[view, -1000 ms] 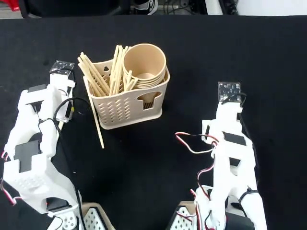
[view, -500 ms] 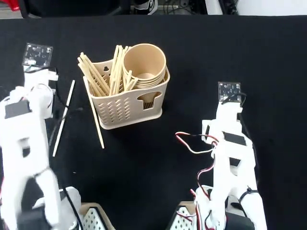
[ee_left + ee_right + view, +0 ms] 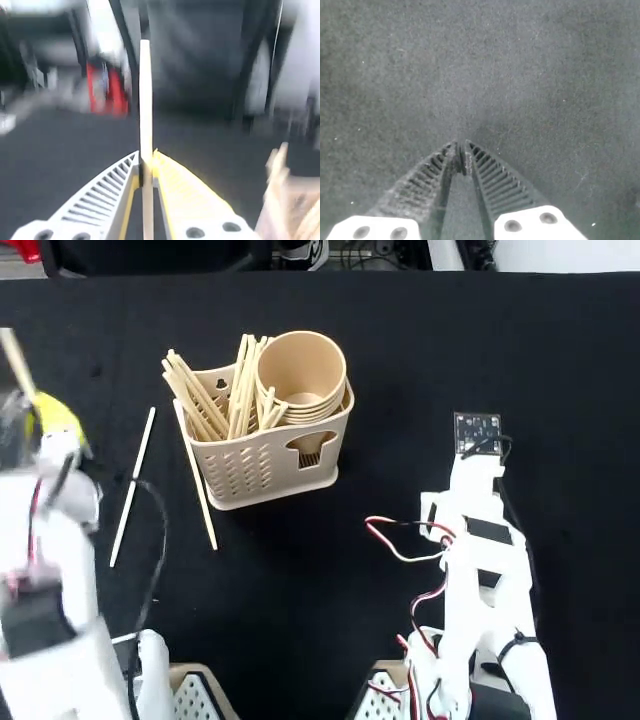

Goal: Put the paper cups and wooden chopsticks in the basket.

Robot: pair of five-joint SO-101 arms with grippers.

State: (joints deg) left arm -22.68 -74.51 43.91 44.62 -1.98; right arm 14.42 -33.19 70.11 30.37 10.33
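Observation:
The beige slotted basket (image 3: 262, 462) stands left of centre and holds stacked paper cups (image 3: 301, 377) and a bundle of wooden chopsticks (image 3: 212, 395). My left gripper (image 3: 42, 405) is raised at the far left, shut on one chopstick (image 3: 17, 356) that sticks out past its fingertips. In the left wrist view that chopstick (image 3: 145, 95) runs straight out from the left gripper (image 3: 145, 161). Two loose chopsticks lie on the cloth: one (image 3: 132, 486) left of the basket, another (image 3: 199, 483) against its front left corner. My right gripper (image 3: 460, 151) is shut with nothing in it, low over the cloth.
A black cloth (image 3: 420, 350) covers the table. The right arm (image 3: 480, 530) stands right of the basket, with red and white wires (image 3: 400, 540) looping beside it. The basket's chopstick bundle (image 3: 287, 200) shows blurred in the left wrist view.
My left arm rose from the cloth beside the basket and tilted its gripper up, with a chopstick in it. That uncovered another chopstick on the cloth. The right arm stayed still.

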